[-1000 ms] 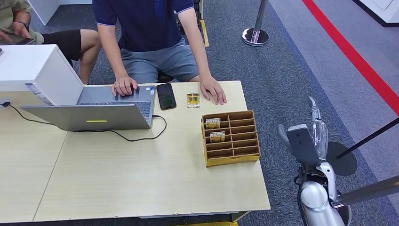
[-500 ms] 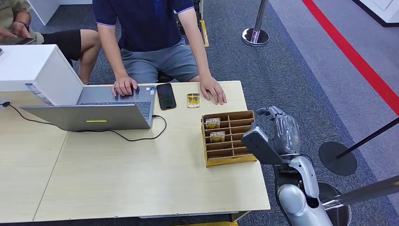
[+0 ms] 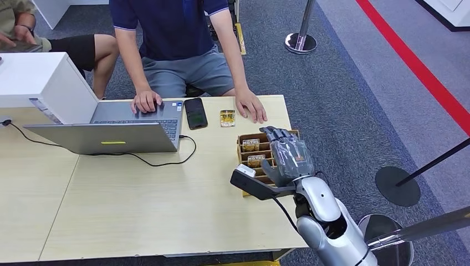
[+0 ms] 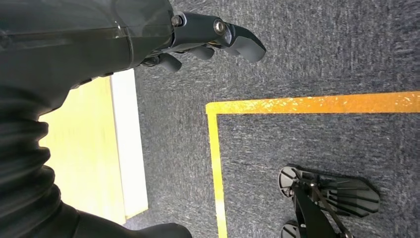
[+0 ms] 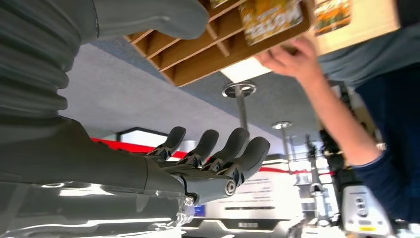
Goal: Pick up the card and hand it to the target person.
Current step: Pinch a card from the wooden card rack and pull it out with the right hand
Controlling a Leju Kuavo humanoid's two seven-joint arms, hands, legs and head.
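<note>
A wooden slotted card box [image 3: 252, 136] stands on the table's right side with two yellow cards upright in it, one [image 3: 250, 144] behind the other [image 3: 255, 160]. A third card [image 3: 227, 118] lies on the table by the seated person's hand [image 3: 250, 106]. My right hand [image 3: 287, 154] hovers over the right part of the box, fingers spread, holding nothing. In the right wrist view its fingers [image 5: 218, 153] stretch out past the box [image 5: 198, 54], a card [image 5: 271, 17] and the person's hand [image 5: 289, 62]. My left hand [image 4: 208, 37] hangs over the carpet, holding nothing.
The light wood table [image 3: 138, 210] carries an open laptop [image 3: 111, 136] with a cable, a black phone [image 3: 195, 113] and a white case [image 3: 39, 83]. A second person [image 3: 61, 44] sits at the far left. Stanchion bases [image 3: 301, 42] [image 3: 397, 185] stand on the carpet at right.
My right arm has swung in from beside the table's right edge to above the card box, the hand turning fingers forward. The person and the cards have stayed put.
</note>
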